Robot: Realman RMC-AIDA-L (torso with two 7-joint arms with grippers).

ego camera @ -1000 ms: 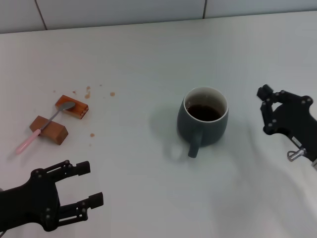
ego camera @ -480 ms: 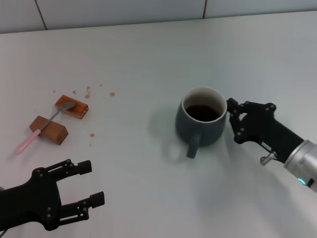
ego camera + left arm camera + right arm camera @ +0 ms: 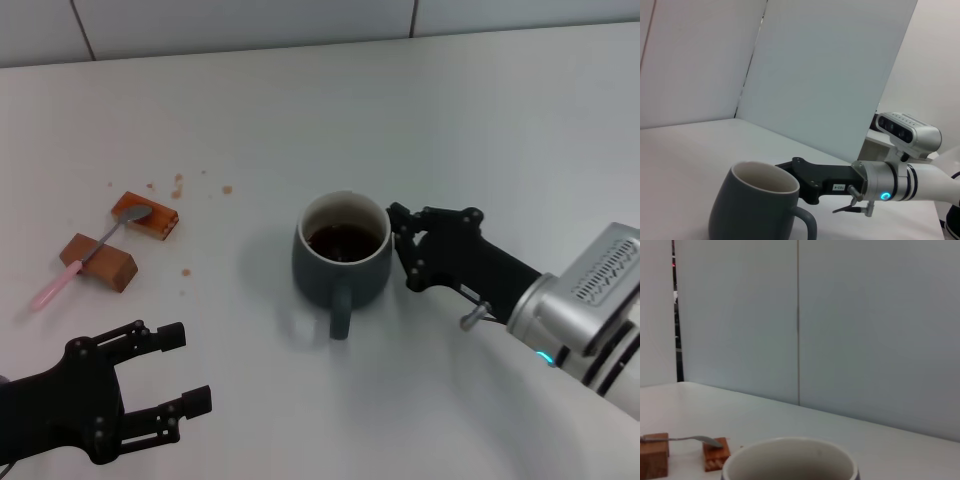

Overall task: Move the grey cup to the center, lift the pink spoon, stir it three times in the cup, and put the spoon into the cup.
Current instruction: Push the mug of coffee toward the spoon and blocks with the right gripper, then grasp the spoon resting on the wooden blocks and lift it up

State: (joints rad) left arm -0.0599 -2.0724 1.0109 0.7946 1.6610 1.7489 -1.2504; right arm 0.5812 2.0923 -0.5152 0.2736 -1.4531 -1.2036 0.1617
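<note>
The grey cup point(image 3: 322, 276) stands upright near the table's middle, with dark liquid inside and its handle toward me. My right gripper point(image 3: 402, 248) is nearly closed and its fingertips rest against the cup's right side. It also shows in the left wrist view point(image 3: 801, 175), beside the cup point(image 3: 752, 207). The pink spoon point(image 3: 93, 249) lies across two brown blocks at the left, bowl on the far block. In the right wrist view the spoon point(image 3: 685, 439) is beyond the cup's rim point(image 3: 790, 446). My left gripper point(image 3: 185, 368) is open and empty at the lower left.
Two brown blocks point(image 3: 98, 262) point(image 3: 150, 217) hold the spoon off the table. Small brown crumbs point(image 3: 178, 186) lie just behind them. A tiled wall edge point(image 3: 250, 40) runs along the back of the white table.
My right gripper has moved left, met the cup's right side and pushed it left and slightly toward me. The left gripper and the spoon have not moved.
</note>
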